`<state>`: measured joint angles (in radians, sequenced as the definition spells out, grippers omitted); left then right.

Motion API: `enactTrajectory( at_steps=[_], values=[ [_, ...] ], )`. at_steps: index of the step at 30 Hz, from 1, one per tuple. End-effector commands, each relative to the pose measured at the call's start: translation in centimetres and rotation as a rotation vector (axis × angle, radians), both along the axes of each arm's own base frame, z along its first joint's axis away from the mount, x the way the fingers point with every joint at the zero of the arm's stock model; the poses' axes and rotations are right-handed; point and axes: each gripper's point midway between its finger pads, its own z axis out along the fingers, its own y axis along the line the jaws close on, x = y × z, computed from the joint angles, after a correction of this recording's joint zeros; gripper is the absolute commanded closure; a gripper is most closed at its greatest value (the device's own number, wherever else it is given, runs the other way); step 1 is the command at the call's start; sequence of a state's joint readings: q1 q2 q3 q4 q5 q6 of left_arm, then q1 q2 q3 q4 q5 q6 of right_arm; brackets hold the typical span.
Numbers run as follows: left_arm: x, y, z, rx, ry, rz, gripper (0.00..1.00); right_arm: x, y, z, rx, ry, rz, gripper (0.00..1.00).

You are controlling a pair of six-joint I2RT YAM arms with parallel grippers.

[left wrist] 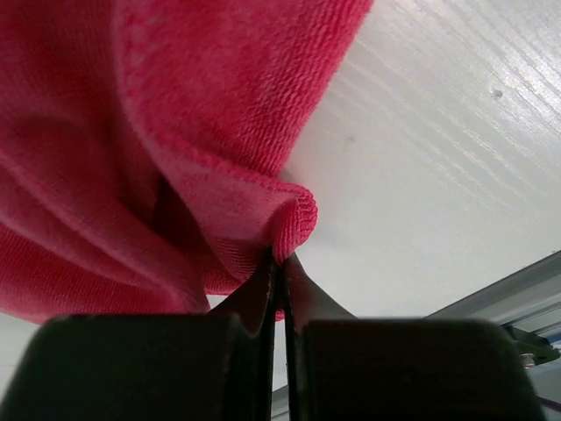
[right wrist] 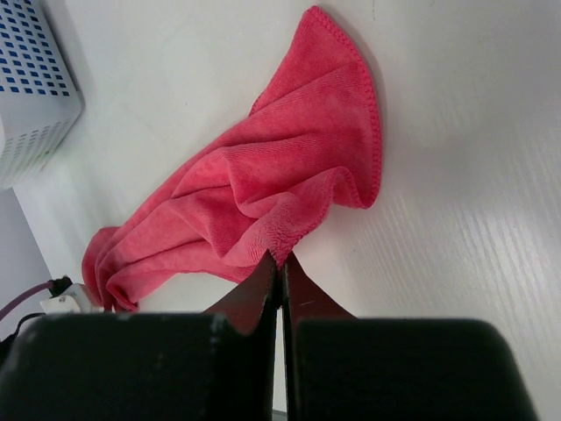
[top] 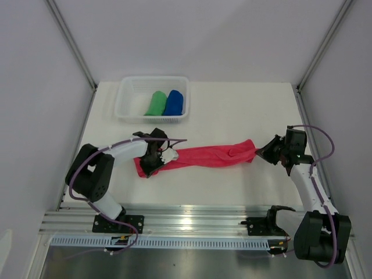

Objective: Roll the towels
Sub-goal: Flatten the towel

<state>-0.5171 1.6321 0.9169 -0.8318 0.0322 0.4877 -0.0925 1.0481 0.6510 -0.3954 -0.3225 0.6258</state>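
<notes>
On a white table (top: 232, 110), a long pink-red towel (top: 203, 157) lies stretched between two robot arms. The left gripper (left wrist: 280, 263) is clamped on its left end, and the right gripper (right wrist: 279, 263) is clamped on its right edge. Farther back, a white mesh basket (top: 125, 93) holds a green towel (top: 156, 103) and a blue towel (top: 174, 103), bundled side by side.

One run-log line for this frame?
left gripper: shut on pink-red towel | right gripper: shut on its opposite end | towel: stretched between them | green towel, blue towel: in basket
</notes>
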Motion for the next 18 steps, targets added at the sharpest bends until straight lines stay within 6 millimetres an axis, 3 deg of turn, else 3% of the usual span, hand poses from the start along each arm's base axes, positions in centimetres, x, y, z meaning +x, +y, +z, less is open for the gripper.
enactTrajectory(
  at_steps=[1,2,3,4,5,6,7,8,10,12,15,18],
  values=[
    [2.7,-1.5,3.3,-0.121,-0.11,0.071,0.99,0.7,-1.0,2.4,-0.022,-0.06,-0.004,1.0],
    [4.1,-2.0,5.3,-0.157,-0.151,0.079,0.99,0.8,-1.4,3.0,-0.02,-0.062,-0.01,1.0],
    [4.0,-1.0,6.5,-0.159,-0.135,0.114,0.99,1.0,-2.0,3.7,-0.028,-0.081,-0.01,1.0],
    [6.9,-1.7,11.0,-0.228,-0.248,0.124,0.99,1.4,-3.8,4.7,-0.03,-0.101,-0.06,1.0],
    [7.3,-1.8,12.7,-0.275,-0.258,0.135,0.99,2.0,-4.8,7.1,-0.032,-0.141,-0.069,1.0],
    [7.4,-0.3,14.2,-0.288,-0.257,0.185,0.99,2.2,-5.9,8.4,-0.049,-0.165,-0.081,1.0],
    [9.1,-0.1,17.7,-0.332,-0.337,0.194,0.99,2.5,-7.8,9.5,-0.058,-0.178,-0.126,1.0],
    [10.2,0.2,21.2,-0.369,-0.418,0.193,0.99,2.8,-8.4,12.4,-0.089,-0.207,-0.127,1.0],
    [10.7,1.1,25.4,-0.424,-0.492,0.176,1.0,3.6,-9.2,14.5,-0.13,-0.235,-0.136,1.0],
    [11.1,1.5,29.4,-0.451,-0.598,0.134,0.99,4.5,-9.5,17.9,-0.137,-0.327,-0.149,1.0],
    [12.4,2.5,31.5,-0.419,-0.711,0.13,0.99,6.0,-10.7,21.7,-0.131,-0.435,-0.193,1.0],
    [14.2,3.2,31.6,-0.404,-0.751,0.153,0.99,7.7,-12.1,23.6,-0.14,-0.483,-0.21,1.0]
  ],
)
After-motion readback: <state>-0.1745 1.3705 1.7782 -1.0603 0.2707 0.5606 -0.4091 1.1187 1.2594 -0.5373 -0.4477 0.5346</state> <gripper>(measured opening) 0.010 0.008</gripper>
